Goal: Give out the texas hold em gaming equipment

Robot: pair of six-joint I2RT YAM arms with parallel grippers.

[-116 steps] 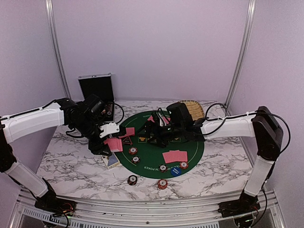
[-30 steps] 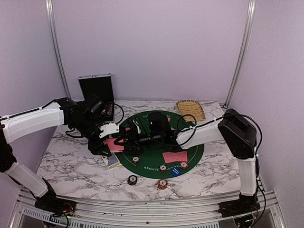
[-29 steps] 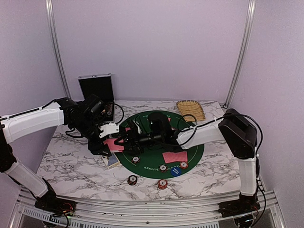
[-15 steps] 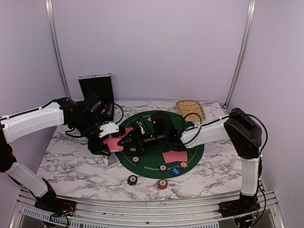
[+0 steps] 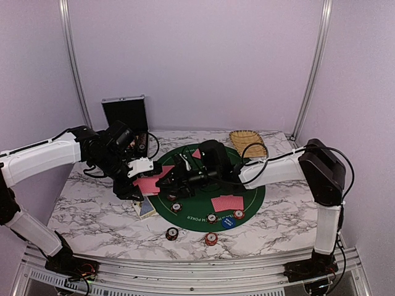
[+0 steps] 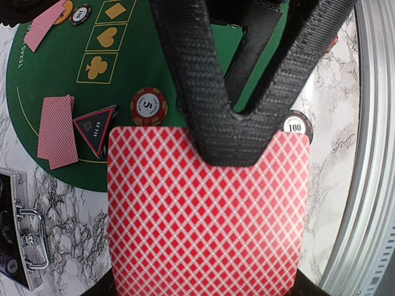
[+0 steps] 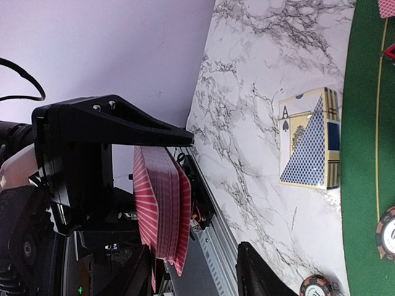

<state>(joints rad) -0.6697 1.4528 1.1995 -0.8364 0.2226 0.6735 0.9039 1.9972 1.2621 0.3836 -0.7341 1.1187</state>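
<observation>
My left gripper (image 5: 143, 184) is shut on a deck of red-backed playing cards (image 6: 207, 209), held above the marble at the left edge of the green mat (image 5: 250, 191). My right gripper (image 7: 194, 280) reaches across to that deck (image 7: 162, 209). Its jaws stand apart, and the deck's near edge lies between them, close to one finger (image 7: 133, 277). On the mat lie a few red-backed cards (image 5: 227, 202), several poker chips (image 5: 212, 217), a blue button disc (image 5: 229, 222) and a black triangular marker (image 6: 95, 128). Two chips (image 5: 171, 234) sit on the marble in front.
A card box with a blue triangle pattern (image 5: 146, 208) lies below the held deck. The open silver case (image 5: 125, 114) stands at the back left. The tan woven tray (image 5: 248, 142) sits at the back right. The metal rail (image 5: 185, 271) runs along the near edge.
The right arm's elbow has swung to the left and its wrist has lifted slightly, with its gripper moving to the deck. The left arm has not moved.
</observation>
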